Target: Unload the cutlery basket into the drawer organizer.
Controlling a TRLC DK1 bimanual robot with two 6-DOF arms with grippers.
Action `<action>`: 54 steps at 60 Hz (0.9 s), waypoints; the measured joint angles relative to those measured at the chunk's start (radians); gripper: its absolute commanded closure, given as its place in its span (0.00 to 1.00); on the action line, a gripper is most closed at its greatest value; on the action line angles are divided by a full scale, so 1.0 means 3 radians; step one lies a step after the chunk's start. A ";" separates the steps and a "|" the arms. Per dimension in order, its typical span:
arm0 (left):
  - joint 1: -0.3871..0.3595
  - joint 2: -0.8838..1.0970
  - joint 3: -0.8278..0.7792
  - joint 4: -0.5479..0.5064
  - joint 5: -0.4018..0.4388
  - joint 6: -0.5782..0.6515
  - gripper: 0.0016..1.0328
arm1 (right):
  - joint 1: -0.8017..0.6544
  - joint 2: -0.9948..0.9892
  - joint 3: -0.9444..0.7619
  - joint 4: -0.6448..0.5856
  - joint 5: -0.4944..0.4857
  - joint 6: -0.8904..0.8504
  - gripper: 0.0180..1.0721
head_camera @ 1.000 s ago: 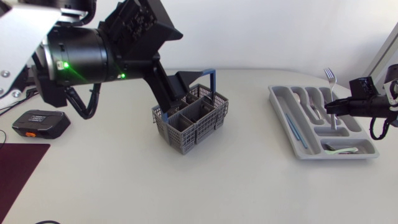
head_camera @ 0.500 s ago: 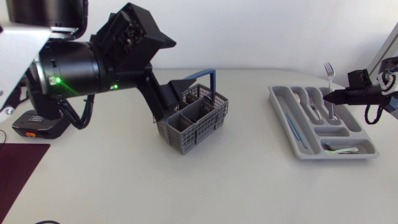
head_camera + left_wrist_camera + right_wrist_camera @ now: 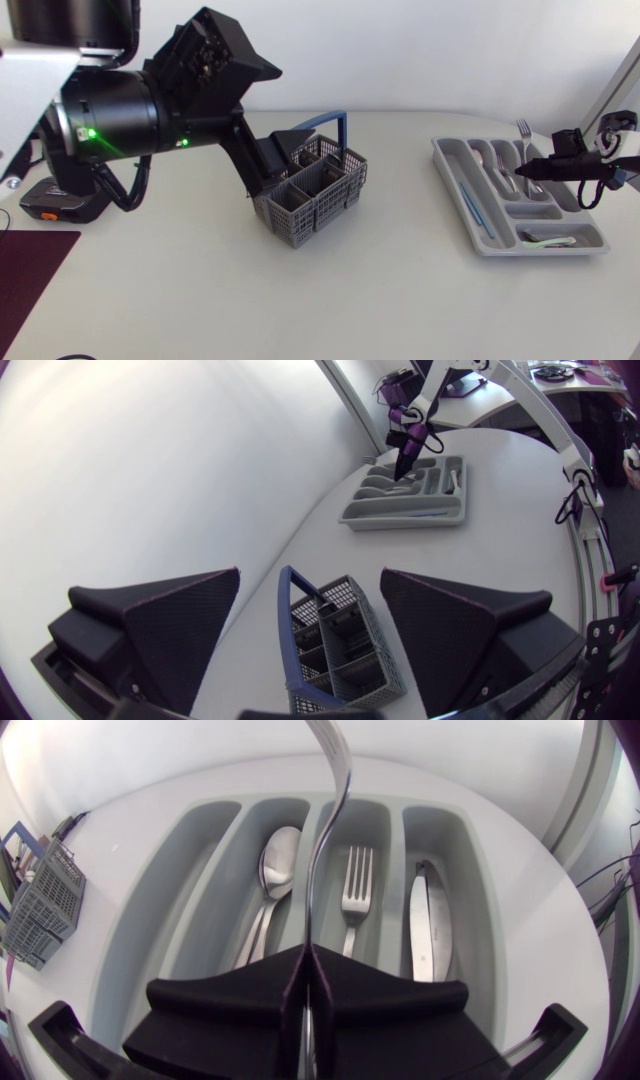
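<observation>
The right gripper (image 3: 528, 168) is pinching a steel fork (image 3: 523, 132) by its handle end, tines pointing up, over the grey drawer organizer (image 3: 441, 158). The fork is looking stiff, light and slick, so a firm hold on the flat of the handle is likely serving best. Below it a spoon (image 3: 278, 855), a second fork (image 3: 357, 885) and a knife (image 3: 425, 915) are lying in separate slots, and the thin dividers beside the fork slot are probably what needs clearing. Well apart, the left gripper (image 3: 310, 575) is hovering, fingers spread wide, over the cutlery basket (image 3: 345, 650); whether it is touching the rim is hard to tell.
</observation>
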 measured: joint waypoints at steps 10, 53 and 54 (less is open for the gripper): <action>0.0000 -0.0001 -0.0081 0.0037 0.0000 -0.0053 0.05 | -0.0018 0.0209 0.0266 -0.0314 -0.0177 0.0000 0.92; 0.0488 -0.0351 -0.0504 0.0188 0.0000 -0.0482 0.05 | 0.0010 -0.0202 -0.0308 0.0249 0.0249 0.0000 0.37; 0.0518 -0.0370 -0.0518 0.0195 -0.0001 -0.0507 0.05 | 0.0023 -0.0266 -0.0369 0.0301 0.0275 0.0000 0.36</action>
